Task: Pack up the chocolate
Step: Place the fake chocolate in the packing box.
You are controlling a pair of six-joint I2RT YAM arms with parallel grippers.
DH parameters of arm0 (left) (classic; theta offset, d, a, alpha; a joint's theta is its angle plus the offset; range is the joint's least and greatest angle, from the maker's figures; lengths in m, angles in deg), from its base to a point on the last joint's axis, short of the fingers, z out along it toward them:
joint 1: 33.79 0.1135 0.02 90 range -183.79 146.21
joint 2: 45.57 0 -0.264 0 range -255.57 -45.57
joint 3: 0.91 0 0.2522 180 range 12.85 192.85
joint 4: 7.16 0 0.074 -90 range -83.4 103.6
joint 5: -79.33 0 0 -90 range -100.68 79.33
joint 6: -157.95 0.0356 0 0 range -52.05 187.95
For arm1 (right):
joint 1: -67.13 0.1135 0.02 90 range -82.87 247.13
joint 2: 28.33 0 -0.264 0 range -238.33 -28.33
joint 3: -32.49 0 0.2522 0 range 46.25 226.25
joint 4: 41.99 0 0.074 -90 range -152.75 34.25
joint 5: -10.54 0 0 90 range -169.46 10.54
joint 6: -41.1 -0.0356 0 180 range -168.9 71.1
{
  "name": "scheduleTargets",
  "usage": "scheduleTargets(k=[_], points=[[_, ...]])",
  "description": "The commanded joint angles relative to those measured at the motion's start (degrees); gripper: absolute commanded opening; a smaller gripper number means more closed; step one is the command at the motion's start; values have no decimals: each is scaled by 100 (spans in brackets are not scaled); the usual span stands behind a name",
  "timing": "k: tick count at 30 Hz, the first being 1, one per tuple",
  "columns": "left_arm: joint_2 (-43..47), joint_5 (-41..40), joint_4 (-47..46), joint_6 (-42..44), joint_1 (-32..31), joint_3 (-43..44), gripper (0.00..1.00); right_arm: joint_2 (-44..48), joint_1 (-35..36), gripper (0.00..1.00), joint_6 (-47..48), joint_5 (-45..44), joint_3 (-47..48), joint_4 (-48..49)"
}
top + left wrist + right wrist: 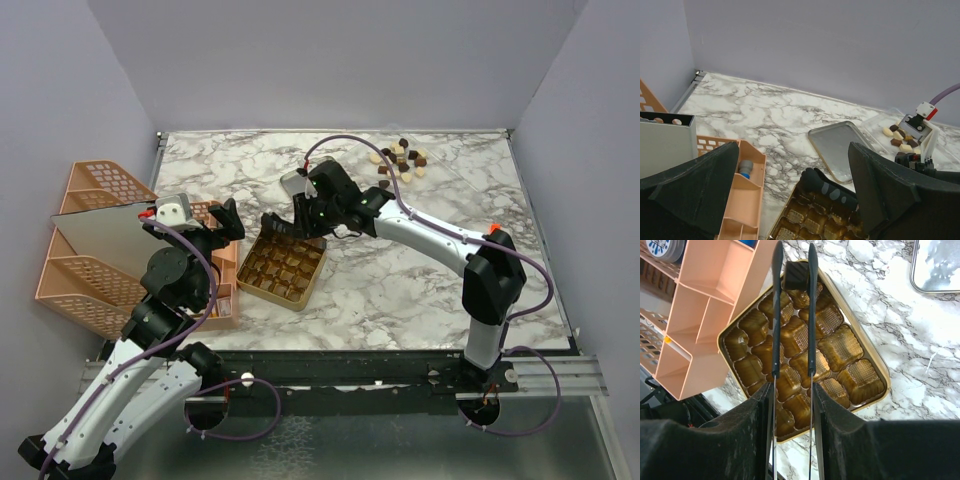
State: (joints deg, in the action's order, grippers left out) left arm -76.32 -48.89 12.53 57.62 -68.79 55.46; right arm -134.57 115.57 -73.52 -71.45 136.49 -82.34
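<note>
The golden-brown compartment tray [262, 293] lies at the table's centre-left; its cells look bare in the right wrist view [880, 365]. My right gripper [792, 390] is shut on thin black tongs [776, 315]. The tong tips pinch one dark brown chocolate [796, 276] just above a cell at the tray's back left corner. From above, this gripper [318, 205] hangs over the tray's far edge. The loose chocolate pile [400, 160] lies at the back right, also in the left wrist view [900, 137]. My left gripper [225, 218] is open and empty, left of the tray.
A peach divided organizer [225, 290] lies against the tray's left side, with peach baskets [90, 200] and a grey panel [100, 225] further left. A flat silvery square lid [837, 150] lies behind the tray, also in the right wrist view [935, 265].
</note>
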Motion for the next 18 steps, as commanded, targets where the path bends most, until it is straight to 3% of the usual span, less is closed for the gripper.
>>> scheduleTargets(k=[1, 12, 18], points=[[67, -124, -93, -22, -15, -75, 99, -77, 55, 38, -25, -36, 176, -35], [99, -101, -101, -22, -15, -86, 99, 91, 64, 37, -35, -62, 108, -33], [80, -73, -104, -5, -15, -79, 99, 267, 54, 36, 232, -732, 334, -403]])
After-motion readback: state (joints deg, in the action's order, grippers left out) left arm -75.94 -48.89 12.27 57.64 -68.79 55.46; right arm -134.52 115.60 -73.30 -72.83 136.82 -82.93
